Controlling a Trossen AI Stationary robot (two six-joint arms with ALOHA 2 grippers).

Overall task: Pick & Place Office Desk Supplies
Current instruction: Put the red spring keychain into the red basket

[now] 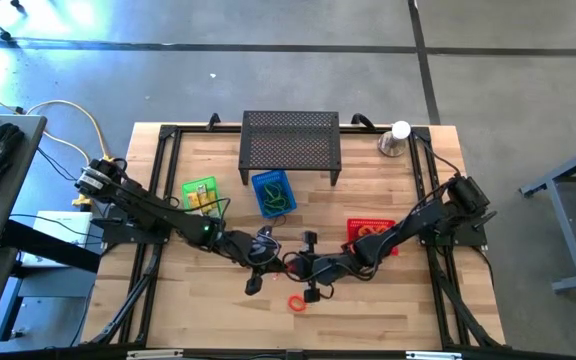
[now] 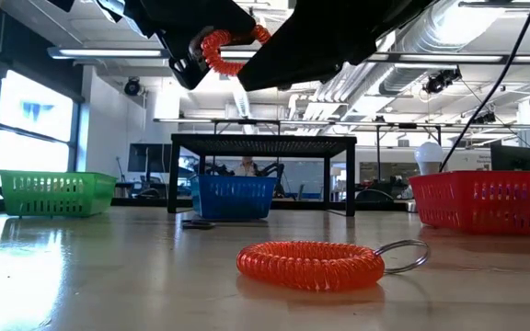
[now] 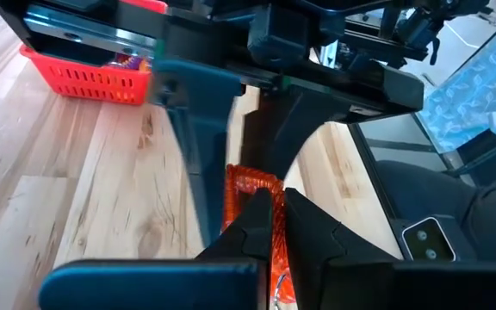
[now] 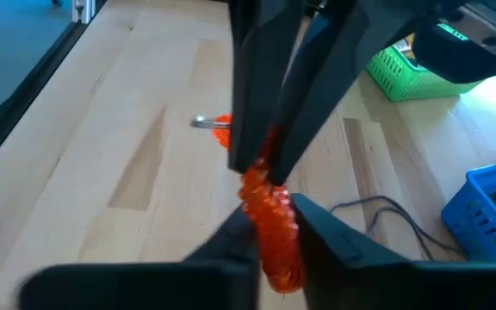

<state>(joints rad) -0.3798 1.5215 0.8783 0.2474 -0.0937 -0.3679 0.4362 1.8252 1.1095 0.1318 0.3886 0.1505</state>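
Note:
An orange spiral coil loop [image 2: 233, 44] hangs in the air over the table's middle, held between both grippers. My left gripper [image 3: 275, 205] comes from the table's left and is shut on it. My right gripper [image 4: 274, 222] comes from the right and is closed on the same coil [image 4: 269, 207]. The two grippers meet tip to tip [image 1: 283, 260]. A second orange coil [image 2: 311, 265] with a metal key ring [image 2: 403, 253] lies flat on the table below them, nearer the front edge [image 1: 297, 301]. My left gripper pinches one side of the orange coil's loop [image 3: 246, 182] between its two fingers, slanting down from the table's left. The coil is clear of the table. My right gripper pinches the opposite stretch of the coil [image 4: 274, 245] between its two fingers, slanting down from the table's right. The coil runs up out of its fingers toward the left gripper's fingers [image 4: 261, 129].
A green basket [image 1: 200, 192], a blue basket [image 1: 273, 192] and a red basket [image 1: 371, 232] stand on the table. A black perforated stand [image 1: 290, 145] is at the far middle, and a silver cup with a white ball [image 1: 396, 138] at the far right.

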